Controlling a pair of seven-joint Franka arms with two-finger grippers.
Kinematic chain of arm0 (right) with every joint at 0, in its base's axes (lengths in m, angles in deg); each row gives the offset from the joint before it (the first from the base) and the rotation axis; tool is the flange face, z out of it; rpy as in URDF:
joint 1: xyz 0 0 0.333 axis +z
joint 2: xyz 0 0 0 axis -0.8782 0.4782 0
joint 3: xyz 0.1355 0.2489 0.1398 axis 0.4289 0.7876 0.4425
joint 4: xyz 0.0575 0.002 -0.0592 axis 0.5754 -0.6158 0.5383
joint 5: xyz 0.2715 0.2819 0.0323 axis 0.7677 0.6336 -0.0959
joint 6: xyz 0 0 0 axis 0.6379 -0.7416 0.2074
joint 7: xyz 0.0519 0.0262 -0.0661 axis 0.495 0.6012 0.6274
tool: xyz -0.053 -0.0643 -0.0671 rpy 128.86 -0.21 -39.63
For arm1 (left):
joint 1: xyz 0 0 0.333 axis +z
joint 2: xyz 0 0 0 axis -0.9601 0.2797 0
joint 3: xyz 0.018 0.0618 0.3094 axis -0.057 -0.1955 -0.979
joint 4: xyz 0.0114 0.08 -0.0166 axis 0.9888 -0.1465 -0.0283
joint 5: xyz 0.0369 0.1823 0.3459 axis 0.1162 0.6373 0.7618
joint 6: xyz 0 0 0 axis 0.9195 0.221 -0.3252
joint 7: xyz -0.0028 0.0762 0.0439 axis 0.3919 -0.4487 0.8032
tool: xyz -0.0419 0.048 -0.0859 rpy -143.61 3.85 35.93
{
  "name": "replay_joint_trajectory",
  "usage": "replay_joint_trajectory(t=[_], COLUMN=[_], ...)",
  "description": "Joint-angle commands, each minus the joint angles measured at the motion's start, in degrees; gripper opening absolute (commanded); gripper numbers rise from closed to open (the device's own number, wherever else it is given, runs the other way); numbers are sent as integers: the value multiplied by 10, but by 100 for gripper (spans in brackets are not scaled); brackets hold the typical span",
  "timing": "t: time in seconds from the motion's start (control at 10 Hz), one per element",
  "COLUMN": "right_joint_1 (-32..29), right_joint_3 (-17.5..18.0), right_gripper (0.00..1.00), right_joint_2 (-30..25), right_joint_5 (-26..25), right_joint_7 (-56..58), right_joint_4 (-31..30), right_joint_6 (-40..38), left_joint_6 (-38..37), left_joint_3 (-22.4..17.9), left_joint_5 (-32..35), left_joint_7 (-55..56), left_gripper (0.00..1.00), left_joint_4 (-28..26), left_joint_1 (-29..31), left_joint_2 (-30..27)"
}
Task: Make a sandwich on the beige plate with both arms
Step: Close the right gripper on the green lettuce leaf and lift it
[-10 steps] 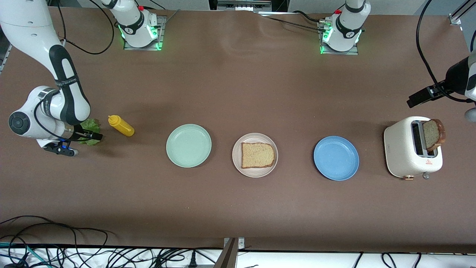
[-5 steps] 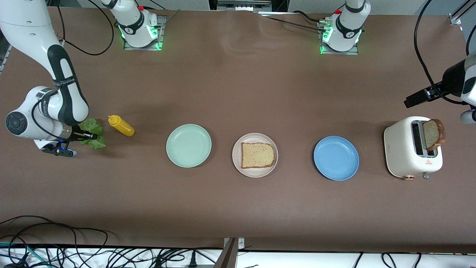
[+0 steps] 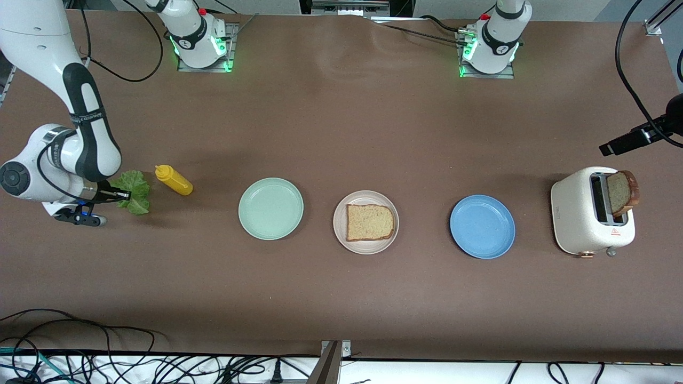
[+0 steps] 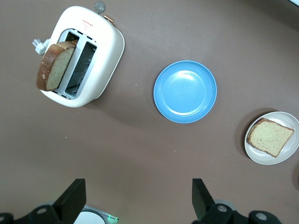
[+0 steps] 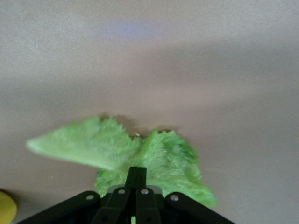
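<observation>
Bread slice (image 4: 55, 66) upright in toaster (image 4: 84, 56), beside blue plate (image 4: 185, 91).

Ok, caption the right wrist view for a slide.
Right pincer shut, empty, over the lettuce leaf on the brown table.

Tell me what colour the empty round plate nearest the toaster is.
Blue: the round shallow plate shows best in the left wrist view.

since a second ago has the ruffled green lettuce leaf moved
Yes. The lettuce leaf, loose under the right end effector, now shows more fully beside the fixed yellow squeeze bottle.
</observation>
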Motion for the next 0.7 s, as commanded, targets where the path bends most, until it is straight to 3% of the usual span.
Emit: replay_joint_trajectory(t=[0.0,0.3,0.4,0.5,0.6], right_joint_1=[-4,-5,-6,-5,-6], right_joint_3=[1,1,1,1,1], right_gripper=[0,0,38,61,73], right_joint_2=[1,4,9,11,12], right_joint_5=[5,5,5,5,5], right_joint_7=[10,3,3,1,2], right_joint_4=[14,24,24,24,24], right_joint_6=[-19,-41,-41,-38,-35], left_joint_6=[-2,-1,-1,-1,-1], left_joint_3=[0,0,0,0,0], left_joint_5=[-12,-12,-12,-12,-11], left_joint_7=[-2,-2,-2,-2,-2], left_gripper=[100,100,100,100,100], left_joint_4=[4,4,4,4,4], left_joint_1=[1,1,1,1,1], left_joint_2=[1,2,4,5,5])
